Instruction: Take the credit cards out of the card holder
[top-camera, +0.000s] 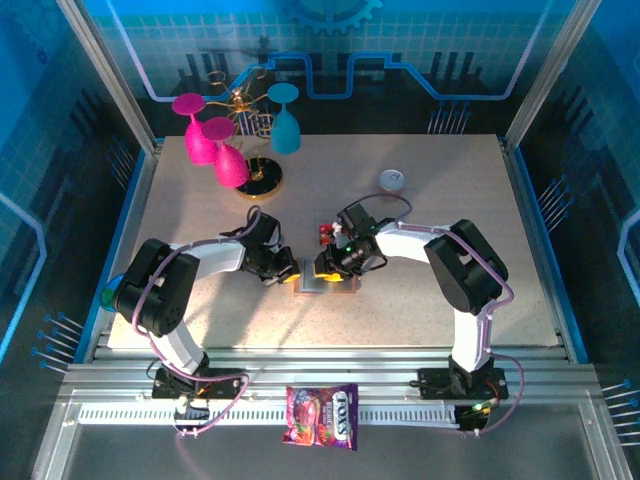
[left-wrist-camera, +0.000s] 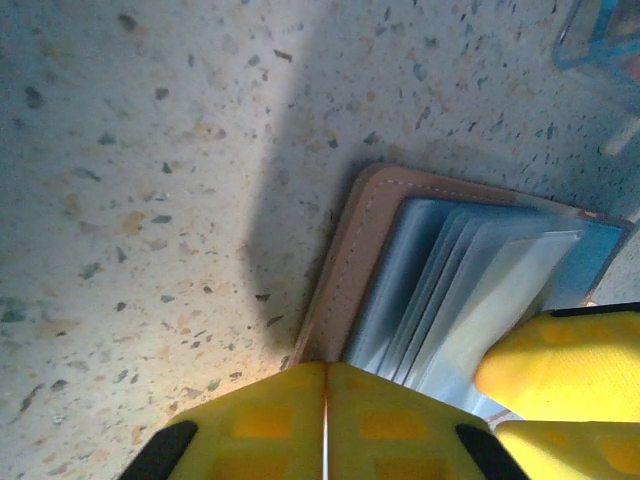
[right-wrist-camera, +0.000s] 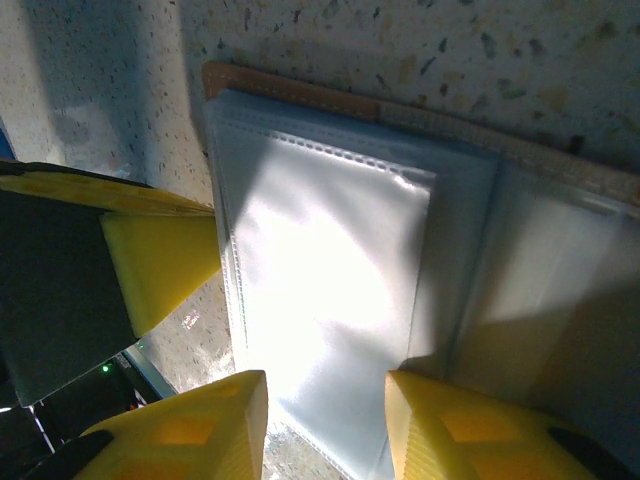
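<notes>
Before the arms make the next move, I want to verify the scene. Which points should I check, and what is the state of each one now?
1. Card holder lies open on the table: ok.
2. Left gripper has its fingers shut at the holder's brown edge: ok. Whether it pins the cover: cannot tell.
3. Right gripper has its fingers apart over a clear pocket: ok.
4. A card is inside that pocket: cannot tell, because of glare.
5. One red card lies out on the table beyond the holder: ok.
6. There is room between the two grippers: not ok, they are very close.
</notes>
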